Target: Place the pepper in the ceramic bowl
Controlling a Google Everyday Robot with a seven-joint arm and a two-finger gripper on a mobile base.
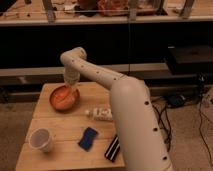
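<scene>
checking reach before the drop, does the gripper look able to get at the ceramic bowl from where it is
Probably yes. The gripper hangs at the ceramic bowl's far rim, directly over its inside, and nothing stands between them. The white bottle and white cup sit well clear on the table.

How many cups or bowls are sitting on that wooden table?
2: the ceramic bowl at the back left, under the claw, and a white cup at the front left.
</scene>
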